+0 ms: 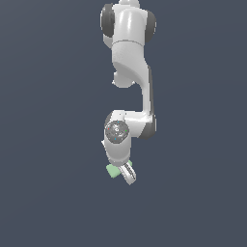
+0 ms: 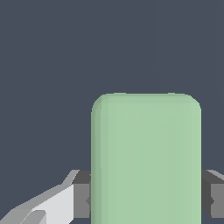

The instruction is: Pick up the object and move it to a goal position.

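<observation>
The gripper is closing on the block, its 2 pads touching the block's sides. In the exterior view the block is sitting at the fingertips. I think it should be keeping steady pressure while carrying.

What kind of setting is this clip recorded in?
Most likely a bare simulation scene: flat, featureless dark grey-blue background, a smooth-rendered white robot arm, and a plain pale mint-green rectangular block between the tool's fingers.
</observation>
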`<act>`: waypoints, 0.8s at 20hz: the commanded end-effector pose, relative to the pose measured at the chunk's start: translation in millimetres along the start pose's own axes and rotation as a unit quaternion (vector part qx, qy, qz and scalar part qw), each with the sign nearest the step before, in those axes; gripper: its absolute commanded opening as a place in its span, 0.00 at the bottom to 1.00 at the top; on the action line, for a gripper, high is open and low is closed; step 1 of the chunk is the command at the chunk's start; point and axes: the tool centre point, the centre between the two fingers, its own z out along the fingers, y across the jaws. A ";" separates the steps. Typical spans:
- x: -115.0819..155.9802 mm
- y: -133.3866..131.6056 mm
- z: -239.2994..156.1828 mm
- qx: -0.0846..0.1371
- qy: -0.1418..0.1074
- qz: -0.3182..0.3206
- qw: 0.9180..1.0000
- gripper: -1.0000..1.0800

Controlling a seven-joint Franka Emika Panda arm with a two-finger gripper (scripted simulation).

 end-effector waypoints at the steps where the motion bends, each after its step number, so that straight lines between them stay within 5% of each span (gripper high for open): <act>1: -19.8 -8.3 -9.8 0.001 0.000 -0.001 1.000 0.00; 16: -158.1 -66.2 -79.2 0.001 0.000 -0.001 1.000 0.00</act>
